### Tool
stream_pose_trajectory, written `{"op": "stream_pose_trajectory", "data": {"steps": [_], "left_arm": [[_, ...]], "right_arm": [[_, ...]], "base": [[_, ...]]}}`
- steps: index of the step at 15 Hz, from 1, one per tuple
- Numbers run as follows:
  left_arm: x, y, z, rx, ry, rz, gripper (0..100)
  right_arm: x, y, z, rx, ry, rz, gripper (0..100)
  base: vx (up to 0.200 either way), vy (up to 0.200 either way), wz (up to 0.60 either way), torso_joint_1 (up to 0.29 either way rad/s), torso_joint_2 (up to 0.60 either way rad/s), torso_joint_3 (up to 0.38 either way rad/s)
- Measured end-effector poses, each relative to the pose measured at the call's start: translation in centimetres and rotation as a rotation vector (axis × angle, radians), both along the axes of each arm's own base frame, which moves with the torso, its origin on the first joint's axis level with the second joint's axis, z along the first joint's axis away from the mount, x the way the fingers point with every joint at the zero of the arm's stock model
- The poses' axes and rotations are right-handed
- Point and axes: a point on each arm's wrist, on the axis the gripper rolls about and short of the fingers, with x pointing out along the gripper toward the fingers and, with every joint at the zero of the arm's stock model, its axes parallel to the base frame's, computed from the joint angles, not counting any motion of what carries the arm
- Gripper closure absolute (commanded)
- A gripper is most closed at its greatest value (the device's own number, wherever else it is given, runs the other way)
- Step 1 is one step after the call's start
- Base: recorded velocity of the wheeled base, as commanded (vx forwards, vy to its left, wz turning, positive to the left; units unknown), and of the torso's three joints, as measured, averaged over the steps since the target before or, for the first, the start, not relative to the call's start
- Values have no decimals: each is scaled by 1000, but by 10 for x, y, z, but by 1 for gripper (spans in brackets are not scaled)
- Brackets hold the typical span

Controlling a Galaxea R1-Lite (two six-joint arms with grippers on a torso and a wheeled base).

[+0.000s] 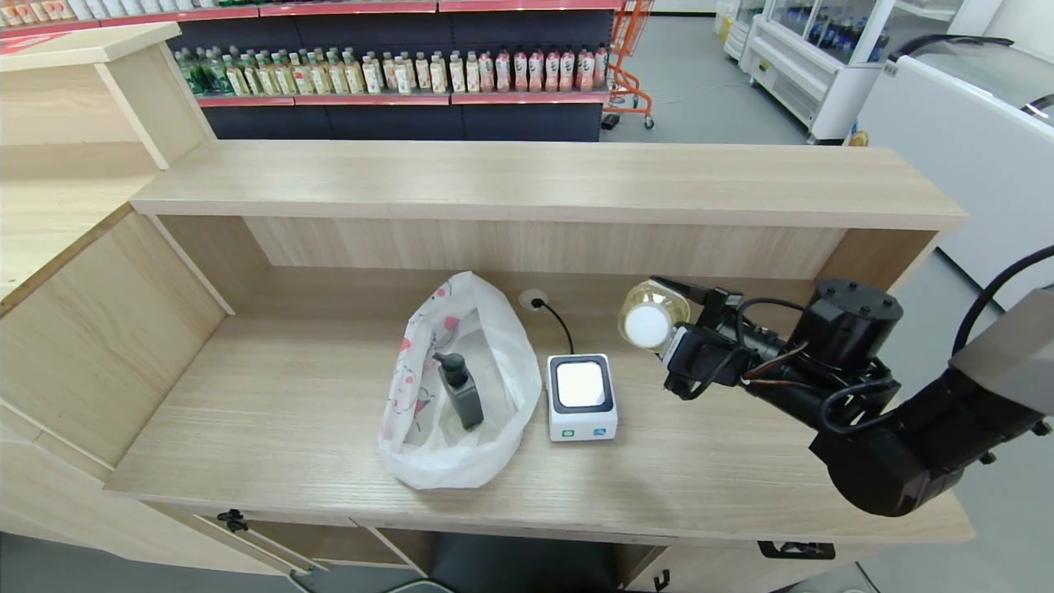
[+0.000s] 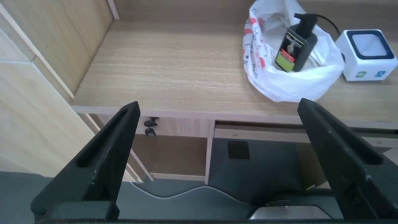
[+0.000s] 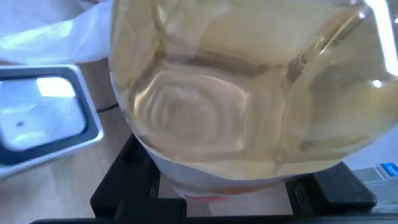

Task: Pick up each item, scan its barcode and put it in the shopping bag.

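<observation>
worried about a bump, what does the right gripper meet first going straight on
Likely the shopping bag, with the bottle in the right gripper leading, passing behind the scanner; its height is unclear.

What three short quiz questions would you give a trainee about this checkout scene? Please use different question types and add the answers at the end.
1. True or false: the dark pump bottle stands inside the white bag.
2. What does the right gripper hold?
A) a clear bottle of yellowish liquid with a white cap
B) a metal can
C) nothing
3. Which device stands on the counter just to the right of the bag?

Key
1. True.
2. A.
3. The scanner, a small white box with a bright window on top.
</observation>
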Motion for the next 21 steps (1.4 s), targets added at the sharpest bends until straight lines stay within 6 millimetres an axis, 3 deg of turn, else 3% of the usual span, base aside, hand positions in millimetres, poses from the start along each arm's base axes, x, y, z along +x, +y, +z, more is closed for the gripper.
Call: {"op": "stream_pose_trajectory", "data": {"steps": [9, 15, 21], "left_arm": [[0, 0, 0, 0, 0, -1, 0], [0, 0, 0, 0, 0, -1, 0], [0, 0, 0, 0, 0, 0, 0]], "right_arm": [[-7, 14, -28, -24, 64, 37, 100], [-25, 12, -56, -57, 139, 33, 100], [-25, 16, -69, -74, 175, 44, 100]], "base": [[0, 0, 0, 0, 0, 0], [0, 0, 0, 0, 0, 0], [0, 0, 0, 0, 0, 0]]}}
